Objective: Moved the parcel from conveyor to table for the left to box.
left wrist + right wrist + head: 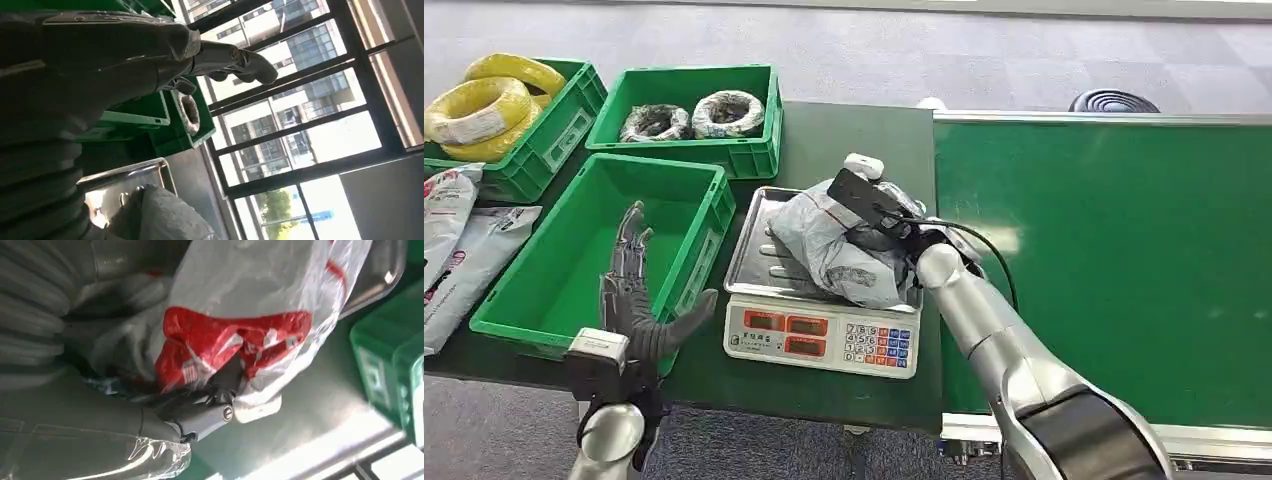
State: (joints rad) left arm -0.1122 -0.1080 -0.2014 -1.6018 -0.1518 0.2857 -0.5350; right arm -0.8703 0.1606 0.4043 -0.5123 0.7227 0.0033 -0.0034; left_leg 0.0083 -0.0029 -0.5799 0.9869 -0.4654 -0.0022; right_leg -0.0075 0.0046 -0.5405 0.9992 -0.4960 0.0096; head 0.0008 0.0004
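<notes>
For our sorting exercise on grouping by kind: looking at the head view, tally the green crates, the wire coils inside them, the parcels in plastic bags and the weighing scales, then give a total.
Green crates: 3 (nearest one)
Yellow wire coils: 3
Dark wire coils: 2
Bagged parcels: 3, one on the scale in the right hand, two at the table's left edge
Weighing scale: 1
Total: 12

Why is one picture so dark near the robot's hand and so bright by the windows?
In the left wrist view, daylight through the windows leaves the left hand a dark shape. The head view is evenly lit, with pale glare on the conveyor belt. The right wrist view shows shiny reflections on the parcel.
</notes>
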